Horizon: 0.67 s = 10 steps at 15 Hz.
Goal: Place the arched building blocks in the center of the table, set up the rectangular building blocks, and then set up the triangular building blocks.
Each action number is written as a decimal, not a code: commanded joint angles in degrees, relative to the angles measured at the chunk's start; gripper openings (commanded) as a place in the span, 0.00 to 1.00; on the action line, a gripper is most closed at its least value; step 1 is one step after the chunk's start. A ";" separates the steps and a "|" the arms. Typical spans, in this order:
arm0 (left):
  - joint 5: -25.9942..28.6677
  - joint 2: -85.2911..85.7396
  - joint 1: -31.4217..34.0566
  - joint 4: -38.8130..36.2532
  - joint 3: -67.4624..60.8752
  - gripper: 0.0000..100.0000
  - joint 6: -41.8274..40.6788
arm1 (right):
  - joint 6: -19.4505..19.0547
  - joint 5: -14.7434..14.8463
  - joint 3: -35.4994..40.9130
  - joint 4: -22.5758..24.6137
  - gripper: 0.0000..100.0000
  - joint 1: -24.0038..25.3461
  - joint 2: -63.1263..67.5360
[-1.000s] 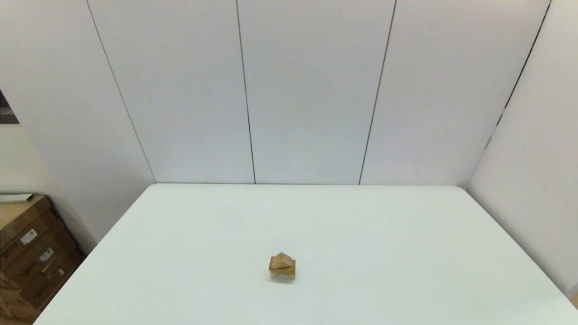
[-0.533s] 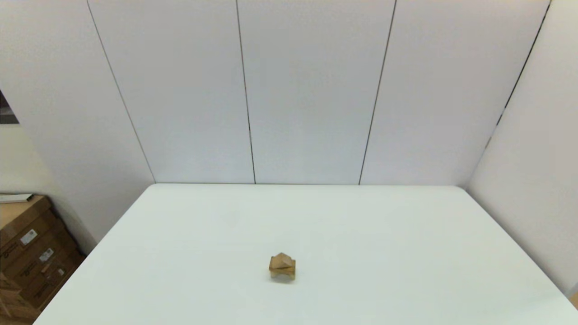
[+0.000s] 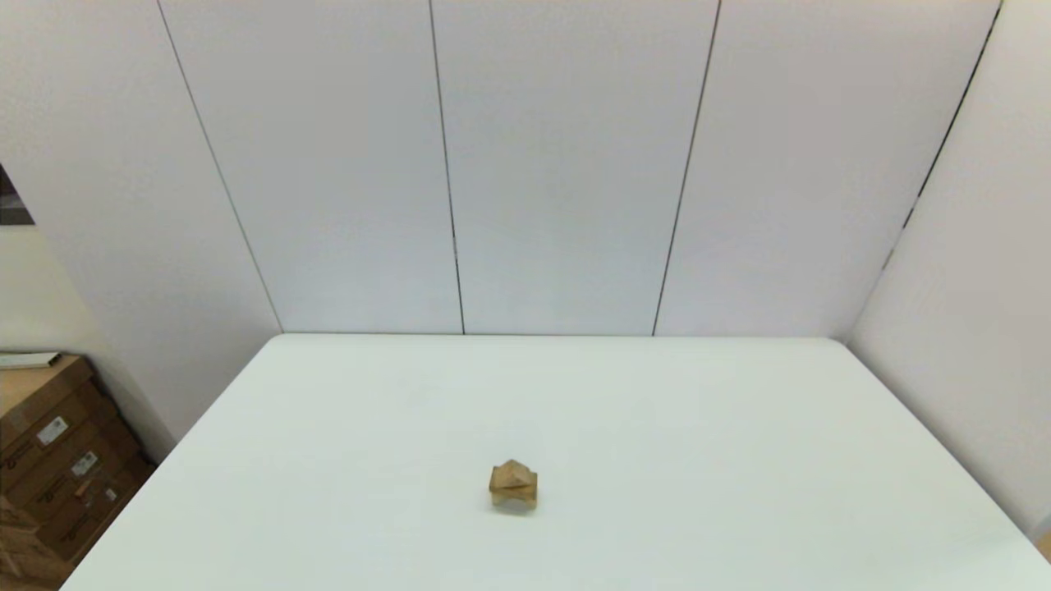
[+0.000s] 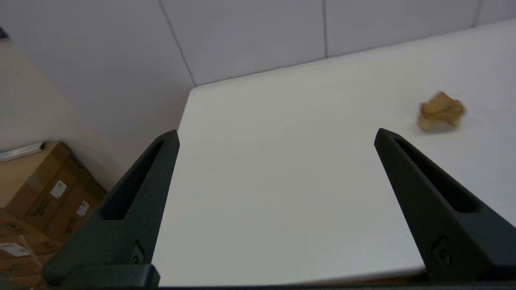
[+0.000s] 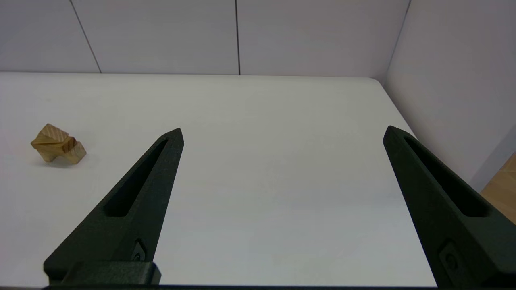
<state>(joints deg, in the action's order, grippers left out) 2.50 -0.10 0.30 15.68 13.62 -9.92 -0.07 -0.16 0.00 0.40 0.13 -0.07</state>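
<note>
Both grippers, left [image 4: 276, 137] and right [image 5: 282, 135], have their fingers spread wide, holding nothing. You see the stack low and centre on the table [image 3: 698, 427]: arch [image 3: 514, 495], bar [image 3: 513, 483], wedge [image 3: 515, 471] on top. Any table bump could topple that wedge.

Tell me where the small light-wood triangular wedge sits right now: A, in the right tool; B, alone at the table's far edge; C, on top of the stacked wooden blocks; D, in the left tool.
C: the small light-wood triangular wedge caps the stacked wooden blocks, and both tools are open and empty.
</note>
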 commanded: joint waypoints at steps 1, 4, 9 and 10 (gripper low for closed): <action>-2.50 0.10 0.05 -16.03 -12.21 1.00 3.68 | -0.01 -0.02 0.00 0.04 1.00 -0.05 -0.01; -2.06 0.10 -0.04 -15.59 -13.62 1.00 5.26 | -0.01 -0.02 0.00 0.04 1.00 -0.05 -0.01; -2.41 0.01 -0.04 -15.59 -13.62 0.00 7.46 | -0.01 -0.02 0.00 0.04 1.00 -0.05 -0.01; -2.41 0.01 -0.04 -15.59 -13.62 0.00 7.64 | -0.01 -0.02 0.00 0.04 1.00 -0.05 -0.01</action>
<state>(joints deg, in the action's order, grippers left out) 0.11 0.07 0.24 0.07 0.02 -2.39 -0.05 -0.16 0.00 0.41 0.10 -0.07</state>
